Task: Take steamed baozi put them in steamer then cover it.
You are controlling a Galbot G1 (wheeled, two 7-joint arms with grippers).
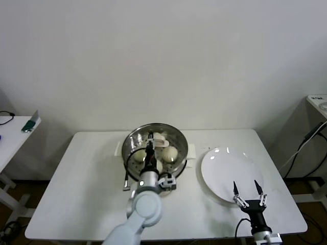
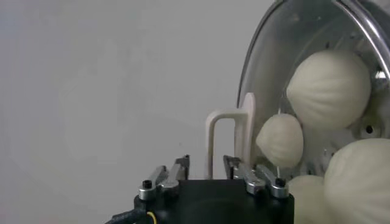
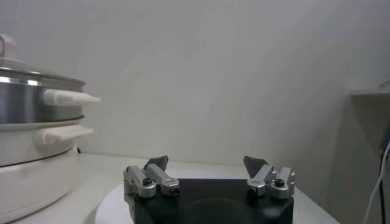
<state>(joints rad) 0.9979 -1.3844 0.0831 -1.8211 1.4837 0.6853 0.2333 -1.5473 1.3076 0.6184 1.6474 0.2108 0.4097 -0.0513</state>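
The steamer [image 1: 180, 142] stands at the table's centre, with several cream-white baozi [image 1: 170, 153] inside. The clear glass cover [image 1: 134, 139] lies on it, its cream handle [image 1: 159, 137] on top. My left gripper [image 1: 149, 149] hangs right over the cover. In the left wrist view it [image 2: 205, 163] is open, with one leg of the handle [image 2: 228, 131] between the fingers, which do not touch it. Baozi [image 2: 329, 88] show through the glass. My right gripper [image 1: 248, 190] is open and empty above the near edge of the white plate [image 1: 225, 163]. The right wrist view [image 3: 206, 163] shows the covered steamer [image 3: 24, 100] on its white base [image 3: 30, 158].
My left arm's dark cable hangs from the wrist at the left of the steamer. A side table [image 1: 10, 132] with a small object [image 1: 30, 122] stands far left. A shelf [image 1: 319, 99] and cables [image 1: 306, 143] are at the far right.
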